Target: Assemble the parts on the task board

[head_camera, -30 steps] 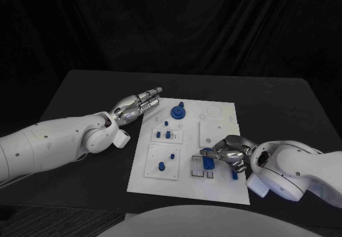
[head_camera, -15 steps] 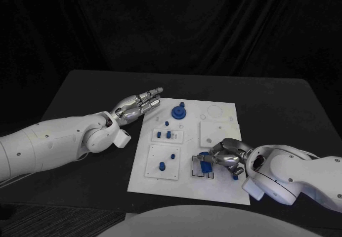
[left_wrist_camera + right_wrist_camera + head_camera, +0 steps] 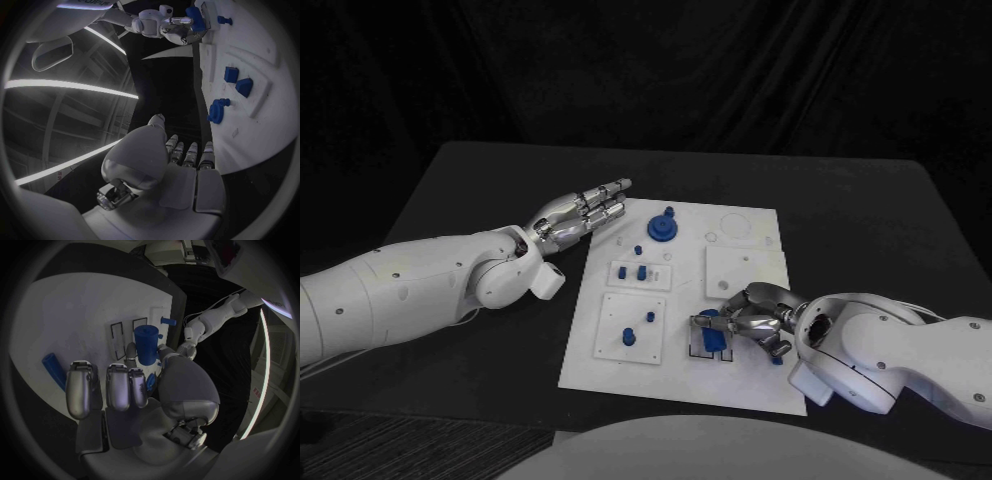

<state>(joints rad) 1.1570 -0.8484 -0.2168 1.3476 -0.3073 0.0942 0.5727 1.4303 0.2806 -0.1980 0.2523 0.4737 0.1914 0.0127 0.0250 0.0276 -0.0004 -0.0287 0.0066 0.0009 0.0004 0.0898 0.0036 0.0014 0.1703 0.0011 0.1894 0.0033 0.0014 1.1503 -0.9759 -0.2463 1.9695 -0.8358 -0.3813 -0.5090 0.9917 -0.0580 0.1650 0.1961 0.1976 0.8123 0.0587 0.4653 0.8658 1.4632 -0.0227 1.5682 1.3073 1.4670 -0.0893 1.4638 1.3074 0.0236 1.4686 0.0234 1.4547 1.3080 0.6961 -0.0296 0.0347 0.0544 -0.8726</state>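
The black table [image 3: 473,190] carries the white task board [image 3: 747,385] at its middle. The left hand [image 3: 581,212] lies flat by the board's far left corner, fingers straight and pressed together, holding nothing. The right hand [image 3: 759,318] pinches a blue cylinder [image 3: 146,344] on its side over the slotted plate [image 3: 715,340] near the board's near right. A blue gear [image 3: 661,229] sits at the far end.

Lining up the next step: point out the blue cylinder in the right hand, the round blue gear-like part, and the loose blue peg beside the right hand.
Blue cylinder [image 3: 146,344], right wrist view, its side.
Round blue gear-like part [image 3: 662,230], head view, its top face.
Loose blue peg [image 3: 53,369], right wrist view, mid-length.
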